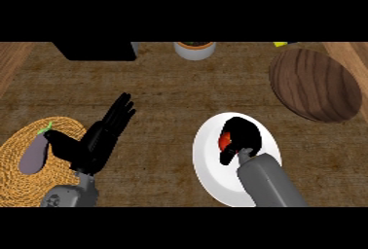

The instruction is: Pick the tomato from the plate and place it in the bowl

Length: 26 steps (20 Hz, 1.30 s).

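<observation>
The small red round tomato [224, 139] lies on the white round plate [210, 165], toward the plate's upper middle, and only a sliver of its red skin shows on the left. The plate sits flat on the counter at lower right of centre. The dark brown wooden bowl [315, 83], wide and oval-looking, stands well apart from the plate, up at the far right.

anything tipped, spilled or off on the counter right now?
Nothing stands out. The right hand is curled over the tomato on the white plate. The wooden bowl sits upright at upper right, the eggplant lies on the woven mat, and the left hand rests open.
</observation>
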Motion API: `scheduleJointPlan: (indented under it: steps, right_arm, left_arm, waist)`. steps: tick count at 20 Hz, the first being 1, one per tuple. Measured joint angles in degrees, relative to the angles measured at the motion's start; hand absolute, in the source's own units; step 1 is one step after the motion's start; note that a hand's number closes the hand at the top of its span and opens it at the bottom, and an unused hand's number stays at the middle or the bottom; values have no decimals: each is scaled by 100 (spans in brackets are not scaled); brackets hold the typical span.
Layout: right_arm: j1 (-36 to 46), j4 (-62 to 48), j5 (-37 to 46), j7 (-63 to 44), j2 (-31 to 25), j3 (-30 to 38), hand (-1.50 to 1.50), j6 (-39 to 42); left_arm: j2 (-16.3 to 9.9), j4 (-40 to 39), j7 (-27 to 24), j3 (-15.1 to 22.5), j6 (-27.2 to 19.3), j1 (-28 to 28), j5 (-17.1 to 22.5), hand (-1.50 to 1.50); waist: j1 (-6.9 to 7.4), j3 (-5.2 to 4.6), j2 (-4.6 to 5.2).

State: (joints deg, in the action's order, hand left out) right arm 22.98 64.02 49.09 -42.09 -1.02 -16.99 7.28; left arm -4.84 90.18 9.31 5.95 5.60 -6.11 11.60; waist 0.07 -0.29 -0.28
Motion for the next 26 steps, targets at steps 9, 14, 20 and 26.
scheduleJointPlan:
  steps: [9, 14, 20, 26]
  right_arm:
    - [-373, 678, 501, 531, -569, -585, 150, 253]
    - [-948, 1412, 676, 2075, -1809, -971, 150, 86]
    - [-1776, 3256, 314, 2658, -2777, -533, 150, 57]
    - [-2245, 4967, -171, 2624, -3272, 336, 150, 176]
  left_arm:
    - [155, 0, 72, 21, -66, -23, -121, 0]
    - [145, 41, 88, -21, -97, 8, -123, 0]
    - [161, 24, -1, -29, -105, 67, -181, 0]
    - [203, -29, -14, -21, -131, 49, -225, 0]
  waist:
    - [-33, 26, 4]
    - [-93, 29, -7]
    - [-138, 26, -10]
    - [-142, 25, -7]
